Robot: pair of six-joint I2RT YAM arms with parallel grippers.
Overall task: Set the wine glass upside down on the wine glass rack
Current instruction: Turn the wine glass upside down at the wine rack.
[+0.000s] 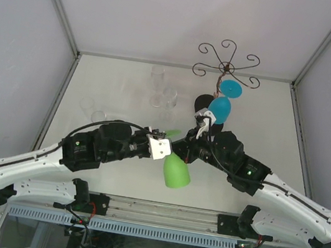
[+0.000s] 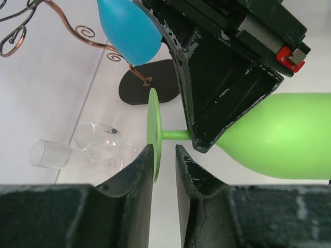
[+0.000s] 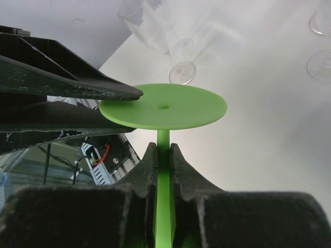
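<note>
Top view: the green wine glass (image 1: 177, 171) is in the air between the two arms, near the table's (image 1: 265, 133) front middle and clear of the rack. Its bowl is toward the arm bases and its foot toward the rack. The right gripper (image 1: 182, 148) is on its stem and the left gripper (image 1: 172, 139) is at its foot. The wine glass rack (image 1: 226, 65) stands at the back, right of centre, with a blue glass (image 1: 221, 109) hanging bowl-down from one curled arm. Clear glasses (image 1: 163, 95) sit on the table left of the rack.

Left wrist: the left claw is narrowly parted. The green foot's rim (image 2: 154, 124) sits between the fingers, against one finger, with a gap to the other, so it is not clamped. The right gripper's dark housing crosses the stem, with the bowl to the right. Behind are the rack's black base (image 2: 137, 90), the blue glass and two clear glasses standing upright (image 2: 77, 150). There is a small red tab (image 2: 288, 56) on the right gripper housing, its marking too small to read.

Right wrist: the right claw is closed tight on the green stem (image 3: 163, 155), just under the foot disc. The left fingers (image 3: 77, 85) come in from the left, the upper one touching the top of the disc's edge.
</note>
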